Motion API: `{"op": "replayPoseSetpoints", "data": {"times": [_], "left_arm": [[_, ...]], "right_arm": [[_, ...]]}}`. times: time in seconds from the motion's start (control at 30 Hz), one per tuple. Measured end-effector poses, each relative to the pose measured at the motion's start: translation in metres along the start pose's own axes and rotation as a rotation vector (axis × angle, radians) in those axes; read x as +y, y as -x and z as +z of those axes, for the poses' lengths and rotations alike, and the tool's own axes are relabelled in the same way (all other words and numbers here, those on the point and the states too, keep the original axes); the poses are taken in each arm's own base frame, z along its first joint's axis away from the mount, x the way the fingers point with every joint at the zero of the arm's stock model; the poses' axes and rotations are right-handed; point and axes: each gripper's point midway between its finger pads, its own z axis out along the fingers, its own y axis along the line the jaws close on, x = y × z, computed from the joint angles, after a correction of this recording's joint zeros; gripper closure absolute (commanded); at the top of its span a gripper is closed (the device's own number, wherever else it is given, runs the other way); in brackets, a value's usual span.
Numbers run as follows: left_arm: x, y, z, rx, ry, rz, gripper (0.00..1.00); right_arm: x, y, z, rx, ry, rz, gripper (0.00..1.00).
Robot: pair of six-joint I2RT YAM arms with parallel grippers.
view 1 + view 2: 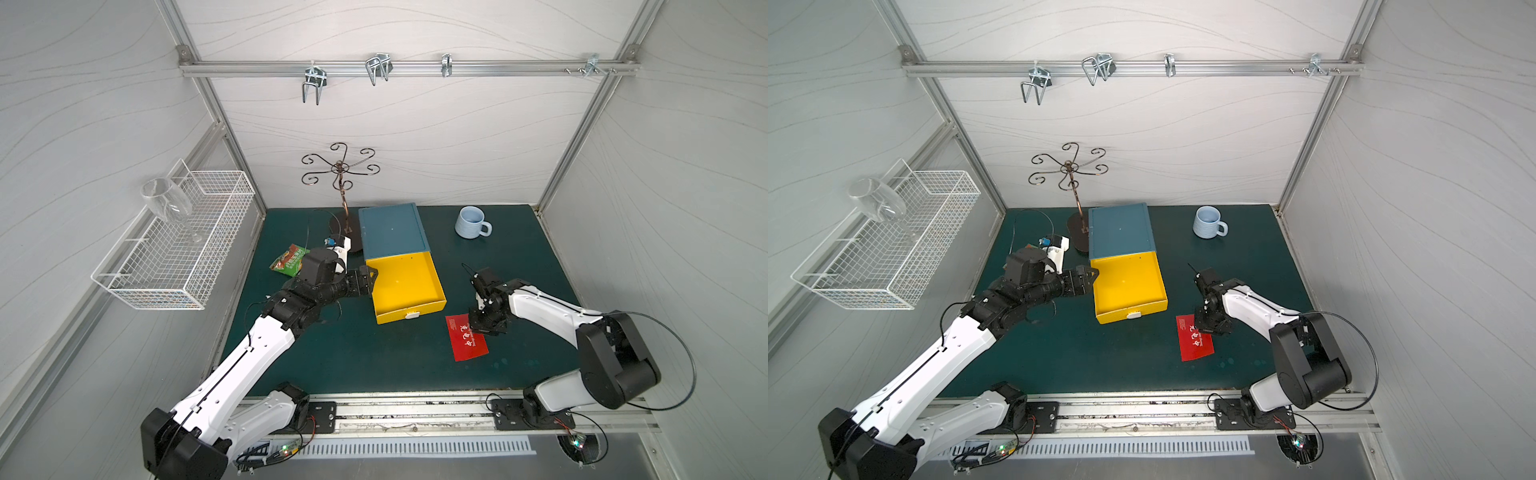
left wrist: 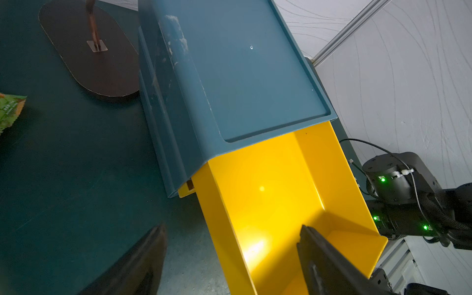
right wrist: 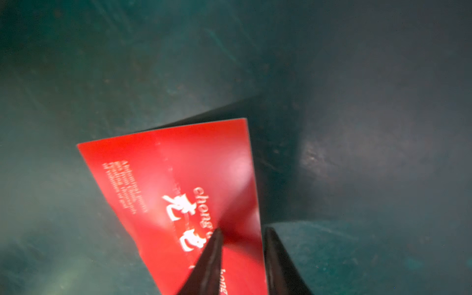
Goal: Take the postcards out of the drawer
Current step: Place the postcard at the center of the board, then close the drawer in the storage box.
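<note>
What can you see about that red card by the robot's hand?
The red postcard is a thin, glossy rectangle with white Chinese characters and small print. It sits on the green mat, outside the yellow drawer. Its far end seems slightly raised, casting a shadow. The right gripper straddles one edge, jaws a little apart.

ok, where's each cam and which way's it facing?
Top views: high behind the arms, looking down on the mat; left arm and right arm whole.
Left wrist: behind the left gripper, facing yellow drawer and blue cabinet; jaws and right arm show.
Right wrist: over the right gripper, looking down at the red postcard; only jaws show.
Shared: drawer, in top views and left wrist.
</note>
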Motion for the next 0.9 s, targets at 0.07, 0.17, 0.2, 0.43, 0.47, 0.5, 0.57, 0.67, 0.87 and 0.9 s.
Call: {"op": "replayPoseSetpoints", "data": {"times": [0.07,0.17,0.2,0.43,0.47,0.5,0.57,0.67,0.87,0.9], "left_arm": [[-0.001,0.0,0.001,0.0,-0.004,0.0,0.14],[-0.001,0.0,0.002,0.001,-0.008,0.0,0.14],[-0.001,0.0,0.003,0.003,-0.008,0.0,0.14],[0.001,0.001,0.003,0.001,-0.003,-0.003,0.14],[0.002,0.002,0.003,0.0,-0.001,-0.002,0.14],[0.002,0.002,0.003,-0.001,0.0,0.0,0.14],[0.003,0.005,0.003,-0.001,0.005,0.003,0.14],[-0.001,0.016,0.005,-0.013,0.002,0.021,0.14],[-0.018,0.055,0.016,-0.044,-0.014,0.093,0.13],[-0.02,0.062,0.02,-0.047,-0.015,0.107,0.13]], "right_arm": [[-0.002,0.0,0.0,0.0,-0.009,0.001,0.59],[-0.005,-0.001,-0.001,0.001,-0.025,0.001,0.55],[-0.006,-0.002,-0.002,0.0,-0.029,0.001,0.53],[-0.004,0.006,-0.026,-0.058,-0.016,0.003,0.46],[-0.001,0.01,-0.034,-0.084,0.01,0.008,0.46],[0.002,0.013,-0.042,-0.106,0.038,0.013,0.46],[0.008,0.02,-0.061,-0.16,0.111,0.028,0.46],[0.016,0.026,-0.092,-0.247,0.219,0.031,0.43],[0.052,0.018,-0.147,-0.361,0.493,-0.071,0.42],[0.059,0.016,-0.153,-0.367,0.538,-0.087,0.42]]}}
